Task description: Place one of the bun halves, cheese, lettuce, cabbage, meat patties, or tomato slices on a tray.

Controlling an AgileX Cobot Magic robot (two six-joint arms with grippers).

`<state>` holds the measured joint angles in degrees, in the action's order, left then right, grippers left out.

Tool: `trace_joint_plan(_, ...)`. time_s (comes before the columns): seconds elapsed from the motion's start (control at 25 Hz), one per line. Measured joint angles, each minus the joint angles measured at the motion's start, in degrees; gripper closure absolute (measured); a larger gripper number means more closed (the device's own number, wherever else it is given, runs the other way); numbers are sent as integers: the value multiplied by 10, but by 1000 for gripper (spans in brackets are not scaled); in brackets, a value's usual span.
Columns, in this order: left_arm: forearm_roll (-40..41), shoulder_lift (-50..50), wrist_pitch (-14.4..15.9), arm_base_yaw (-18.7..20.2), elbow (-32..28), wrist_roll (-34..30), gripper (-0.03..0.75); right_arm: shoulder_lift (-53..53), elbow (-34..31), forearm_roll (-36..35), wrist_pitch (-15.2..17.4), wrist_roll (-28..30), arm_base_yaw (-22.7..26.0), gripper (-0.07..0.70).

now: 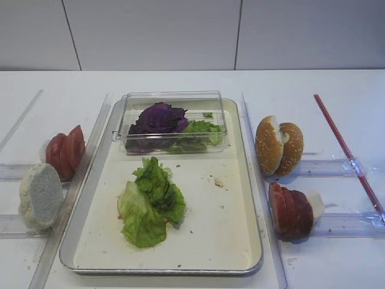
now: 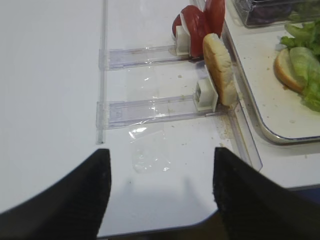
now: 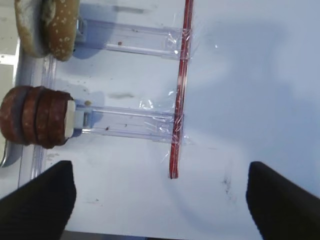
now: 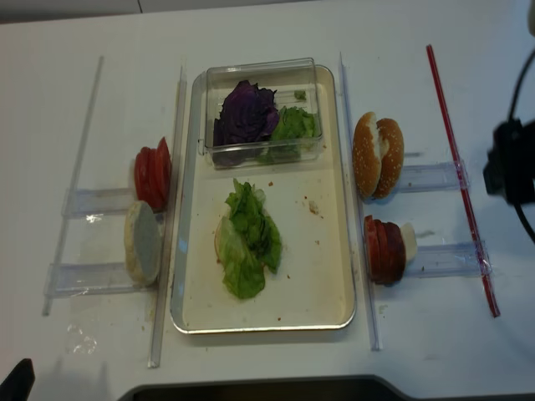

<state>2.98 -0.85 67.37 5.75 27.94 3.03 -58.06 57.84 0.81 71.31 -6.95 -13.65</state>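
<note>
Green lettuce (image 1: 148,201) lies on a bun half (image 2: 285,71) in the metal-rimmed tray (image 1: 228,241). At the tray's far end a clear box holds purple cabbage (image 1: 159,118). Left of the tray are tomato slices (image 1: 66,150) and a pale bun half (image 1: 41,195). On the right are sesame bun halves (image 1: 280,147) and dark meat patties (image 1: 290,212). Cheese is out of view. My left gripper (image 2: 160,197) hangs open over bare table near the front edge. My right gripper (image 3: 160,200) is open over bare table right of the patties (image 3: 35,117).
Clear plastic rails (image 1: 337,167) hold the food rows on both sides. A red strip (image 1: 346,147) runs along the right of the table. A scrap of clear film (image 2: 150,157) lies in front of the left gripper. The right arm (image 4: 510,167) shows at the right edge.
</note>
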Motion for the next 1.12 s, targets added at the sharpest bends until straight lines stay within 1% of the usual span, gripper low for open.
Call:
trace_joint_plan(0.36,0,0,0,0,0,0,304,214,-104,-8,6,10,0,-57)
trace_joint_plan(0.64,0,0,0,0,0,0,304,373,-199,-8,12,30,0,8)
trace_joint_plan(0.84,0,0,0,0,0,0,304,465,-249,-8,13,35,0,57)
trace_joint_plan(0.96,0,0,0,0,0,0,304,513,-280,-8,-8,37,0,80)
trace_joint_plan(1.12,0,0,0,0,0,0,304,563,-288,-8,-39,39,0,112)
